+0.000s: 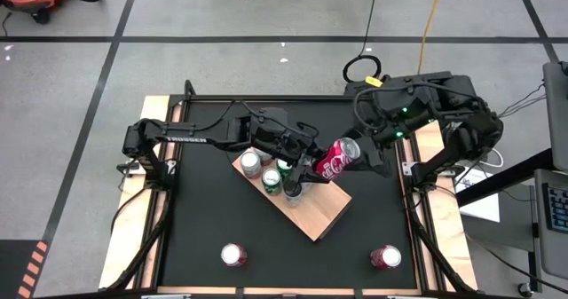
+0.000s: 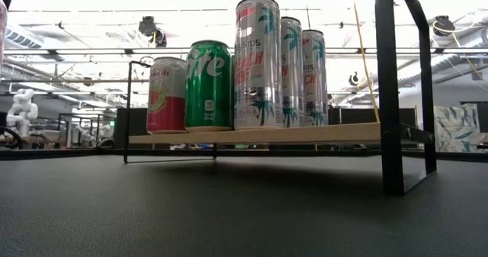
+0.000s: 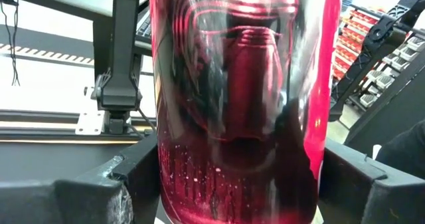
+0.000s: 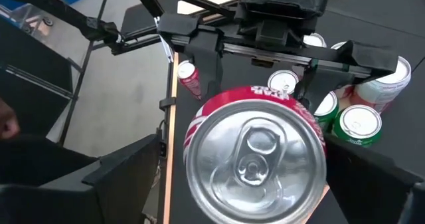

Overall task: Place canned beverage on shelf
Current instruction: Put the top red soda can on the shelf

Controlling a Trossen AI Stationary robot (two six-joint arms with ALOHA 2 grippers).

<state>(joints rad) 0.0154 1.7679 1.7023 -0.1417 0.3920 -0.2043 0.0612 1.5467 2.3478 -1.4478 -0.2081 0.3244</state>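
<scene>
**Q:** How many cans are there, and where?

**A:** Ten. Seven stand upright on the shelf [image 1: 312,212], grouped at one end of the board: two pink cans [image 2: 166,94], two green cans [image 2: 208,85] and three tall cans [image 2: 258,62]. Two loose cans [image 1: 233,255] stand on the table [image 1: 204,219], one near each corner of the side away from the arm bases and well apart from the shelf. The tenth, the red can [image 1: 338,160], is off the table and lies tilted on its side. From above it overlaps the shelf edge nearest the right arm, and it does not rest on the board.

**Q:** What holds it?

**A:** The left gripper [image 1: 316,168] is clamped on the body of the red can, with one finger [image 3: 99,191] pressed to each flank.

**Q:** And the second arm?

**A:** The right gripper [image 1: 359,148] faces the can's lid. Its two fingers [image 4: 126,177] are spread wide on either side of the top end, and a gap shows on one side, so it has no grip.

**Q:** How many grippers act on the can?

**A:** Two meet at it, but only one holds it.
</scene>
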